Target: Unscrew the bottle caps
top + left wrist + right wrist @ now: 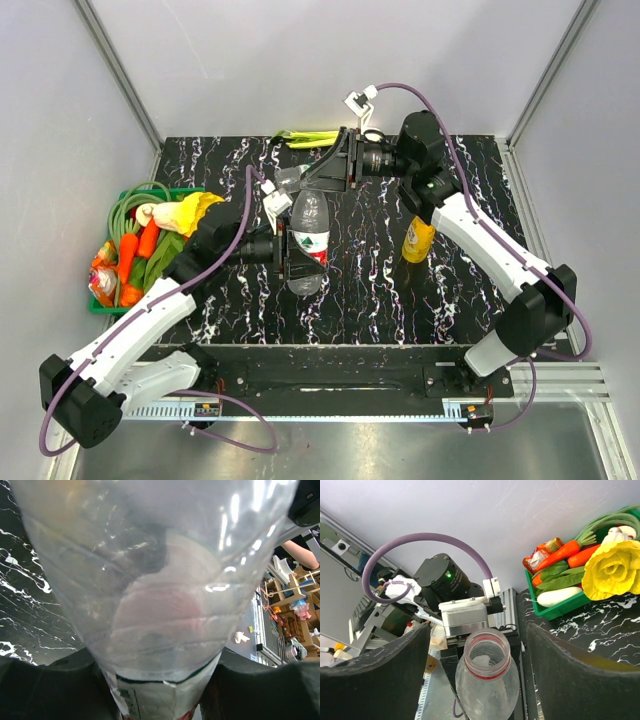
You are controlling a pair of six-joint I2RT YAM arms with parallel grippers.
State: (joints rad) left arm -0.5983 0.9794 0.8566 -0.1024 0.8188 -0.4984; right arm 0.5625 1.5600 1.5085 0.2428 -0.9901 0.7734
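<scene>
Open neck faces right jaws.
The left jaws clamp the clear red-labelled plastic bottle (310,222); right jaws spread wide, nearer its neck.

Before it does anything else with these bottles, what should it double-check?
1. Left gripper clamped on the red-labelled bottle: ok.
2. That bottle's mouth uncapped: ok, seen bare from the right wrist.
3. Right gripper open, holding nothing: ok.
4. Removed cap's whereabouts: cannot tell.
5. Juice bottle upright: ok; its cap: cannot tell, the right arm overhangs it.
</scene>
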